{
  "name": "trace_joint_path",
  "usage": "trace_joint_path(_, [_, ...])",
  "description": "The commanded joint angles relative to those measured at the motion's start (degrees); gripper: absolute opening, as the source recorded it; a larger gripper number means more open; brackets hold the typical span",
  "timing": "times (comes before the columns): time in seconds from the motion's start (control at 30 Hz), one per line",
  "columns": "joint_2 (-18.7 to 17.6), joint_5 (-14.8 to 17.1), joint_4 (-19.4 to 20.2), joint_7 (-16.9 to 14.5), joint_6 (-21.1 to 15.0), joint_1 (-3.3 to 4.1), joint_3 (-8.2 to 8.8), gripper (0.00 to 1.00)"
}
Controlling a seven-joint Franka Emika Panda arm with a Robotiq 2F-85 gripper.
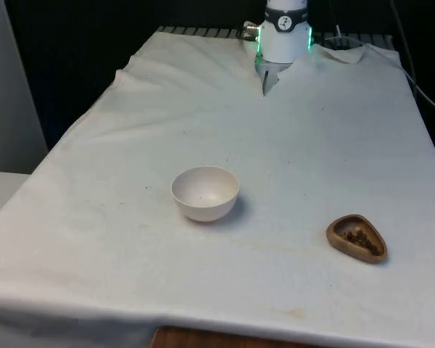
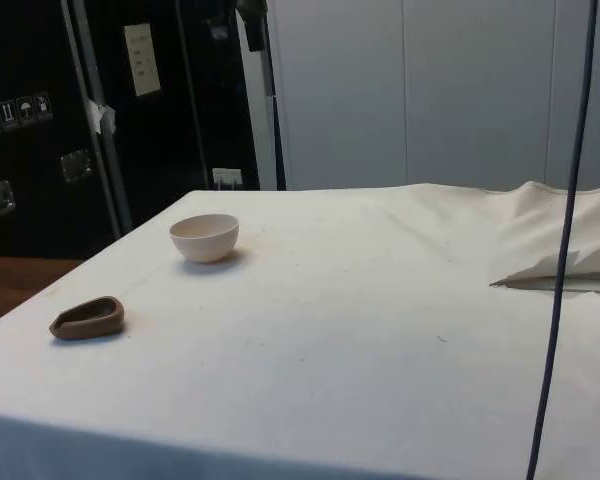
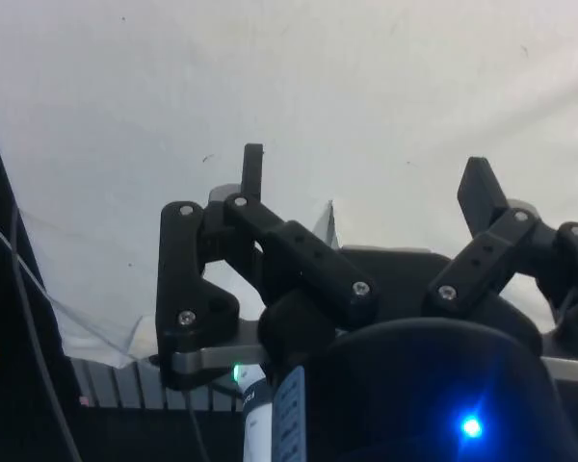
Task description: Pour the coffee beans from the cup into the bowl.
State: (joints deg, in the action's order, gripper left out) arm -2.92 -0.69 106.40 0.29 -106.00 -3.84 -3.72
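Observation:
A white bowl (image 1: 205, 192) stands upright near the middle of the table, a little towards the front view's left; the side view has the bowl (image 2: 204, 237) left of centre. A small brown teardrop-shaped cup (image 1: 357, 237) holding coffee beans rests on the cloth at the front view's right, near the front edge, and the cup (image 2: 87, 318) lies closest to the side camera's left. In the wrist view my gripper (image 3: 366, 168) is open above bare white cloth, far from both objects. Nothing sits between its fingers.
The cloth (image 1: 312, 145) is rucked into folds around the robot's base (image 1: 285, 32) at the far end. A black cable (image 2: 565, 240) hangs down in the side view's right. Bare wood (image 1: 203, 339) shows under the cloth's front edge.

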Motion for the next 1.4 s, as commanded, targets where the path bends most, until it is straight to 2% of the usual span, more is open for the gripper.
trace_joint_path(0.0, [-0.63,-0.06,-0.69,0.06,0.06,0.0,0.0,1.0])
trace_joint_path(0.23, [-2.64,-0.17,-1.95,1.15,-1.72,0.63,-0.29,1.0])
trace_joint_path(0.27, [-2.46,0.0,-1.95,0.57,-1.2,0.46,-0.17,1.0])
trace_joint_path(0.4, [-2.52,0.23,-0.63,2.81,-3.55,1.15,-0.46,1.0])
trace_joint_path(0.5, [-2.29,0.52,0.92,4.13,-5.39,1.49,-0.52,1.0])
trace_joint_path(0.53, [-2.81,0.11,0.17,3.72,-4.3,1.43,-0.46,1.0])
trace_joint_path(0.57, [-2.23,0.57,1.32,4.35,-5.79,1.55,-0.52,1.0])
trace_joint_path(0.67, [-2.23,0.57,2.35,5.44,-6.99,1.95,-0.63,1.0])
trace_joint_path(0.83, [-2.69,0.46,3.5,7.51,-9.11,2.41,-1.55,1.0])
trace_joint_path(0.87, [-2.58,0.34,3.44,7.16,-8.54,2.29,-1.55,1.0])
trace_joint_path(1.07, [-4.18,0.63,3.32,9.11,-11.29,2.81,-2.52,1.0])
trace_joint_path(1.17, [-4.01,0.34,3.5,8.88,-11.06,2.75,-2.52,1.0])
trace_joint_path(1.23, [-5.61,0.57,2.69,9.91,-12.66,3.04,-2.92,1.0])
trace_joint_path(1.37, [-7.51,1.15,2.29,10.14,-14.73,3.04,-3.04,1.0])
